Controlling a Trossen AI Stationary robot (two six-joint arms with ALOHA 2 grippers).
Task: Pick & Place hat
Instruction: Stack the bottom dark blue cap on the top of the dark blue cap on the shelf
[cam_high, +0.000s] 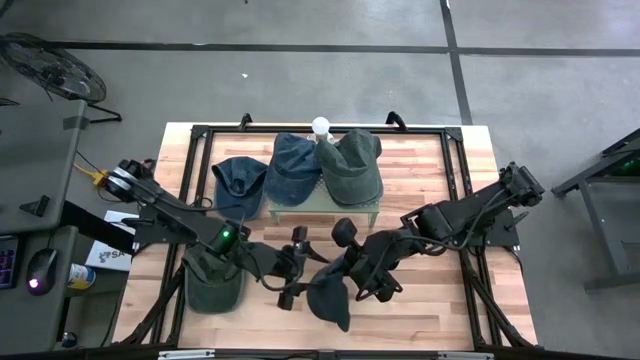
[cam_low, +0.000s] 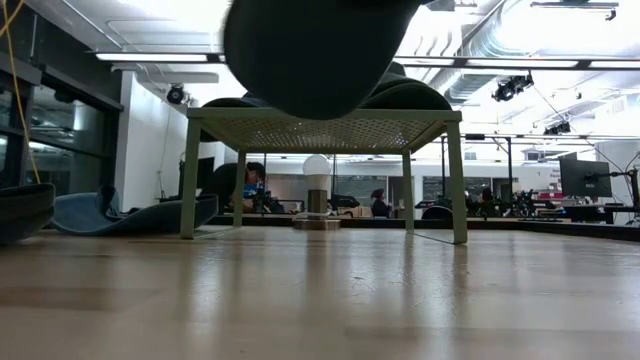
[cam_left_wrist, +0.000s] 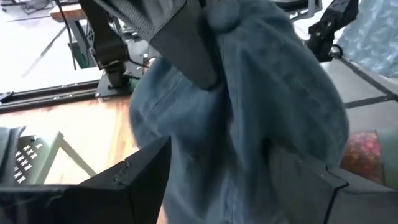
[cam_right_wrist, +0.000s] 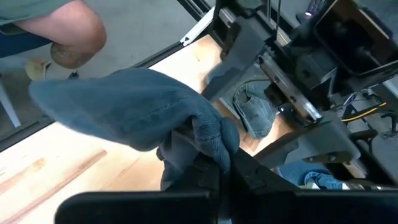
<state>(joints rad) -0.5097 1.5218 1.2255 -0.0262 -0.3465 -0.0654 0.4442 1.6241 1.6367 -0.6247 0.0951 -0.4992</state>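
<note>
A dark blue cap (cam_high: 331, 297) hangs over the near middle of the table, seen in the low view as a dark shape (cam_low: 310, 45) clear of the wood. My right gripper (cam_high: 335, 278) is shut on it, reaching in from the right. My left gripper (cam_high: 296, 267) comes from the left and is open, its fingers (cam_left_wrist: 134, 180) standing on either side of the cap (cam_left_wrist: 249, 112). A green cap (cam_high: 213, 281) lies flat on the table under my left arm. My right gripper pinches a bunched fold of the cap's crown (cam_right_wrist: 208, 134) between its two fingers, in several layers. The cap is lifted clear of the table, and its brim (cam_right_wrist: 99, 109) sticks out sideways past the fingers. My left gripper has the cap between its open fingers; I cannot tell whether they touch it.
A low green rack (cam_high: 322, 205) at the far middle carries a blue cap (cam_high: 294, 165) and a green cap (cam_high: 351, 165). Another blue cap (cam_high: 239, 185) lies beside it on the left. A white knob (cam_high: 320, 126) stands behind the rack. A person's limb (cam_right_wrist: 71, 31) shows beyond the table.
</note>
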